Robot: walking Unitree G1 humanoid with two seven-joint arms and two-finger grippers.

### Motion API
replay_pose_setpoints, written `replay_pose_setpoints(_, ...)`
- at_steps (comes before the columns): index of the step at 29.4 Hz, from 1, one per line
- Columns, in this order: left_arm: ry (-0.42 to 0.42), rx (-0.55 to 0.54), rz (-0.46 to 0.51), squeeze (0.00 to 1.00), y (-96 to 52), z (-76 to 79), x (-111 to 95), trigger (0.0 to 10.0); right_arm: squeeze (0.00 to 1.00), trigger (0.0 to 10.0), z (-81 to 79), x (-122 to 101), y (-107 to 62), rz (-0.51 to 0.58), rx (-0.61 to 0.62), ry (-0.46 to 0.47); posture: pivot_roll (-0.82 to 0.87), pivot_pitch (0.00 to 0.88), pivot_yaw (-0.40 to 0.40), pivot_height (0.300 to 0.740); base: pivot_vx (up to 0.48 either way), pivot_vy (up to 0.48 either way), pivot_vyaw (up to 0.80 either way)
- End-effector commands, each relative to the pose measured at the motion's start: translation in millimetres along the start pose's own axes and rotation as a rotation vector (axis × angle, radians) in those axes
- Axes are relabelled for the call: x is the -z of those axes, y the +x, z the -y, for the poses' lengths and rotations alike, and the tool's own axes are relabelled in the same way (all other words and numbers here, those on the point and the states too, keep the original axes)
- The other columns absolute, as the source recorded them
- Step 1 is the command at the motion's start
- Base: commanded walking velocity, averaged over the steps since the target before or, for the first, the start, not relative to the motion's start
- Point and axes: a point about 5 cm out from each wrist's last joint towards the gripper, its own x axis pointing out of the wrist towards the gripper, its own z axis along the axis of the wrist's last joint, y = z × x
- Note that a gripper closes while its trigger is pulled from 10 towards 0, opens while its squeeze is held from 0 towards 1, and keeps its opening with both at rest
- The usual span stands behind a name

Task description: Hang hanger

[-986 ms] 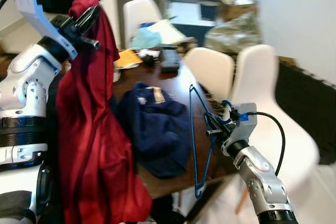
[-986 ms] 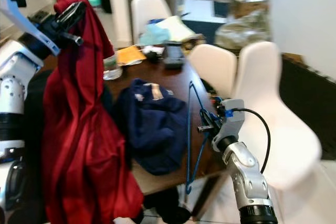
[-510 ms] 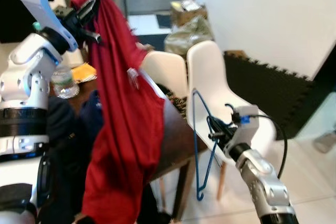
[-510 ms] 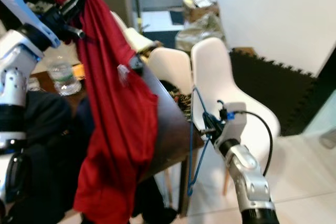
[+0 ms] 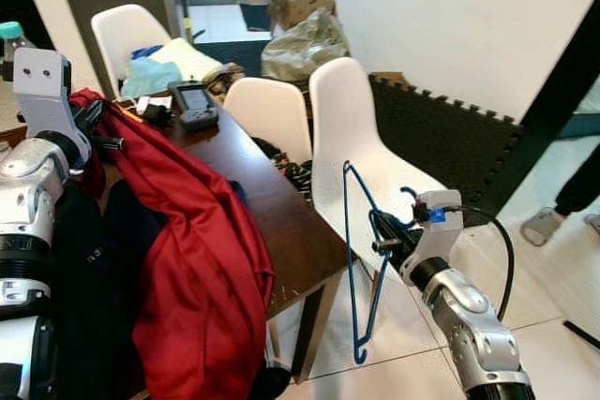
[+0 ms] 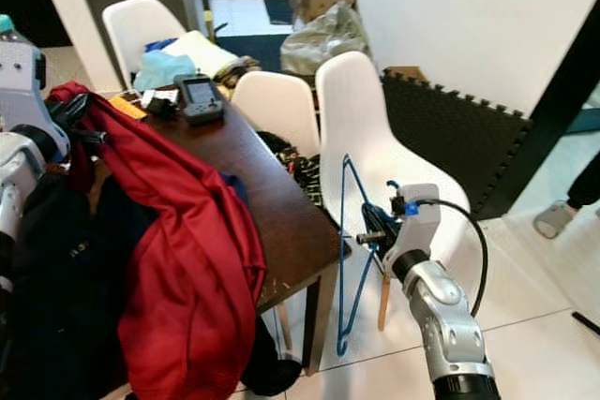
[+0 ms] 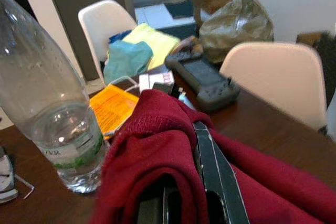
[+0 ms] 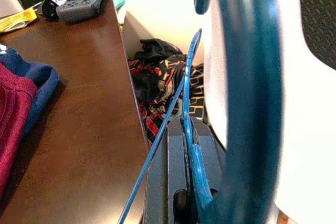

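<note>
Beside the dark wooden table (image 5: 281, 222), the right gripper (image 5: 386, 236) pinches the blue hanger (image 5: 353, 259), which dangles off the table's edge before a white chair (image 5: 352, 147). Over the table, the left gripper (image 7: 207, 182) clamps the red garment (image 5: 192, 259) draped over the edge, a clear plastic bottle (image 7: 50, 124) with a little water standing just beside it.

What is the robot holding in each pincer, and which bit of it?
The right pincer grips the blue hanger by the wire near its hook. The left pincer pinches a fold of the red garment, which drapes over the table.
</note>
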Motion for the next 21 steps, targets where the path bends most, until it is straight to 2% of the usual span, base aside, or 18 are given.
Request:
replay_pose_setpoints(1,0.138,0.114,-0.212,1.0,-5.5,12.2,35,10.0,0.0,10.0,1.1,-1,-2.8,-0.014,-0.004,-0.019,0.08,0.083,-0.027,0.74,0.0,0.0,0.0)
replay_pose_setpoints(2,0.138,0.114,-0.212,1.0,-5.5,12.2,35,10.0,0.0,10.0,1.1,-1,-2.8,-0.014,-0.004,-0.019,0.08,0.083,-0.027,0.74,0.0,0.0,0.0)
replay_pose_setpoints(3,0.177,0.138,-0.254,1.0,-7.7,15.6,43,10.0,0.0,10.0,1.1,0,-3.5,-0.017,-0.005,-0.021,0.08,0.083,-0.027,0.74,0.0,0.0,0.0)
replay_pose_setpoints(4,0.198,0.189,-0.231,1.0,-7.5,20.8,36,10.0,0.0,10.0,0.9,0,-3.7,-0.019,-0.007,-0.022,0.08,0.082,-0.03,0.74,0.0,0.0,0.0)
replay_pose_setpoints(6,0.198,0.189,-0.231,1.0,-7.5,20.8,36,10.0,0.0,10.0,0.9,0,-3.7,-0.019,-0.007,-0.022,0.08,0.082,-0.03,0.74,0.0,0.0,0.0)
replay_pose_setpoints(7,0.202,0.239,-0.195,1.0,-7.1,25.5,26,10.0,0.0,10.0,0.8,0,-3.7,-0.02,-0.009,-0.022,0.08,0.083,-0.029,0.74,0.0,0.0,0.0)
replay_pose_setpoints(8,0.202,0.239,-0.195,1.0,-7.1,25.5,26,10.0,0.0,10.0,0.8,0,-3.7,-0.02,-0.009,-0.022,0.08,0.083,-0.029,0.74,0.0,0.0,0.0)
replay_pose_setpoints(9,0.199,0.358,-0.181,1.0,-9.5,31.4,6,10.0,0.0,10.0,-0.4,-2,-2.3,-0.007,-0.016,-0.008,0.09,0.082,-0.029,0.74,0.0,0.0,0.0)
replay_pose_setpoints(10,0.199,0.358,-0.181,1.0,-9.5,31.4,6,10.0,0.0,10.0,-0.4,-2,-2.3,-0.007,-0.016,-0.008,0.09,0.082,-0.029,0.74,0.0,0.0,0.0)
replay_pose_setpoints(11,0.228,0.422,-0.208,1.0,-13.3,32.3,2,10.0,0.0,10.0,-1.1,-3,-1.3,0.0,-0.021,-0.001,0.09,0.081,-0.027,0.74,0.0,0.0,0.0)
replay_pose_setpoints(12,0.228,0.422,-0.208,1.0,-13.3,32.3,2,10.0,0.0,10.0,-1.1,-3,-1.3,0.0,-0.021,-0.001,0.09,0.081,-0.027,0.74,0.0,0.0,0.0)
replay_pose_setpoints(14,0.275,0.509,-0.246,1.0,-20.4,30.9,-5,10.0,0.0,10.0,-2.5,-4,-0.4,0.01,-0.029,0.007,0.09,0.081,-0.026,0.74,0.0,0.0,0.0)
replay_pose_setpoints(16,0.275,0.509,-0.246,1.0,-20.4,30.9,-5,10.0,0.0,10.0,-2.5,-4,-0.4,0.01,-0.029,0.007,0.09,0.081,-0.026,0.74,0.0,0.0,0.0)
replay_pose_setpoints(17,0.296,0.548,-0.245,1.0,-26.0,26.1,-16,10.0,0.0,10.0,-3.3,-5,-0.5,0.016,-0.034,0.011,0.09,0.08,-0.025,0.74,0.0,0.0,0.0)
replay_pose_setpoints(18,0.296,0.548,-0.245,1.0,-26.0,26.1,-16,10.0,0.0,10.0,-3.3,-5,-0.5,0.016,-0.034,0.011,0.09,0.08,-0.025,0.74,0.0,0.0,0.0)
replay_pose_setpoints(19,0.329,0.621,-0.232,1.0,-35.3,21.9,-31,10.0,0.0,10.0,-3.3,-6,-1.1,0.025,-0.035,0.018,0.09,0.08,-0.024,0.74,0.0,0.0,0.0)
replay_pose_setpoints(20,0.329,0.621,-0.232,1.0,-35.3,21.9,-31,10.0,0.0,10.0,-3.3,-6,-1.1,0.025,-0.035,0.018,0.09,0.08,-0.024,0.74,0.0,0.0,0.0)
replay_pose_setpoints(21,0.357,0.698,-0.216,1.0,-46.8,19.2,-45,10.0,0.0,10.0,-2.5,-7,-1.7,0.034,-0.034,0.026,0.09,0.08,-0.024,0.74,0.0,0.0,0.0)
